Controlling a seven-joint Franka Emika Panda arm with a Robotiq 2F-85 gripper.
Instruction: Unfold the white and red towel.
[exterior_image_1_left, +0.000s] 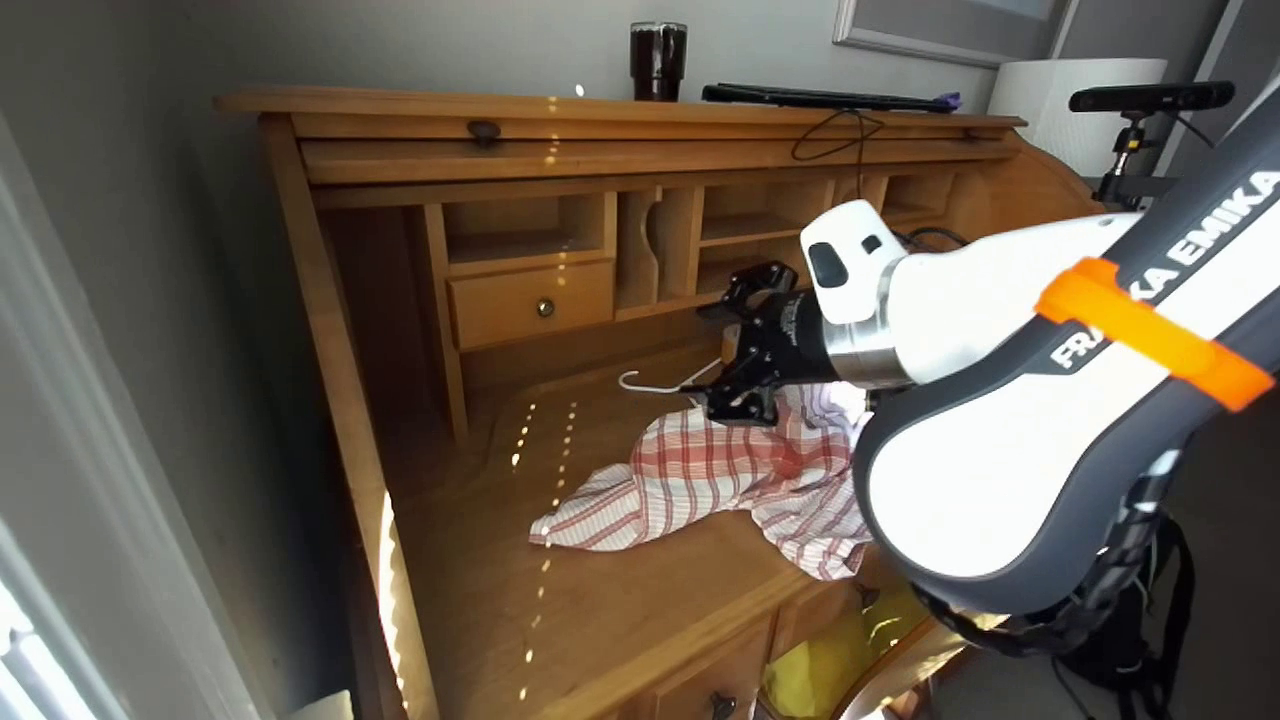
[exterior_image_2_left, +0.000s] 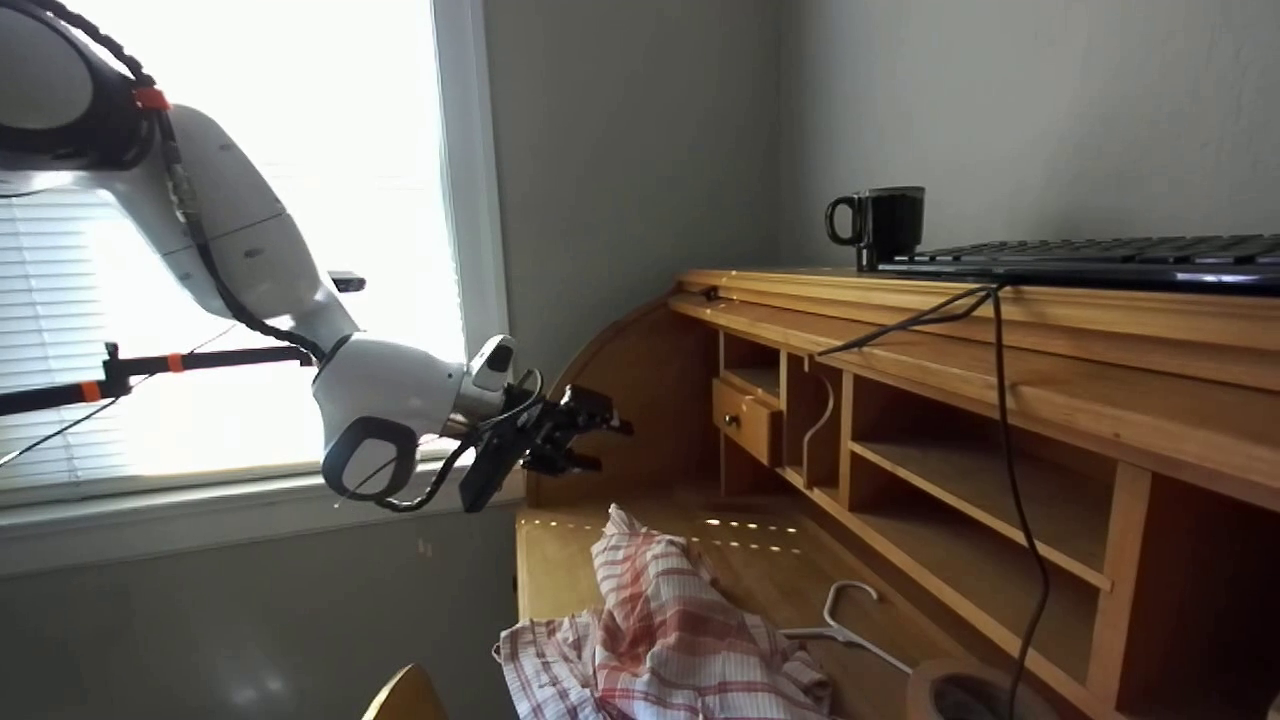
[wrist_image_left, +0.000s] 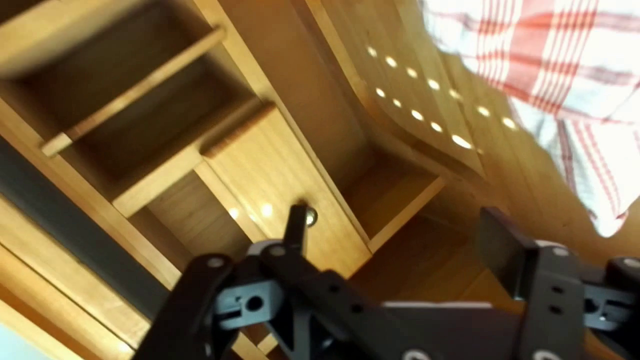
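The white and red towel (exterior_image_1_left: 690, 460) lies crumpled on the desk top, bunched and wrinkled, with one corner pointing out. In an exterior view part of it is hidden behind the arm. It also shows in an exterior view (exterior_image_2_left: 670, 630) and at the upper right of the wrist view (wrist_image_left: 550, 60). My gripper (exterior_image_1_left: 700, 350) is open and empty, held in the air above the desk and apart from the towel. In an exterior view the gripper (exterior_image_2_left: 614, 447) is higher than the towel. In the wrist view the fingers (wrist_image_left: 395, 215) are wide apart with nothing between them.
The wooden roll-top desk (exterior_image_1_left: 640, 620) has cubbies and a small drawer (exterior_image_1_left: 530, 305) at its back. A white hanger (exterior_image_2_left: 845, 632) and a round brown object (exterior_image_2_left: 935, 685) lie by the towel. A dark mug (exterior_image_2_left: 893, 222), keyboard (exterior_image_2_left: 1090, 262) and hanging cable (exterior_image_2_left: 1005, 440) are above.
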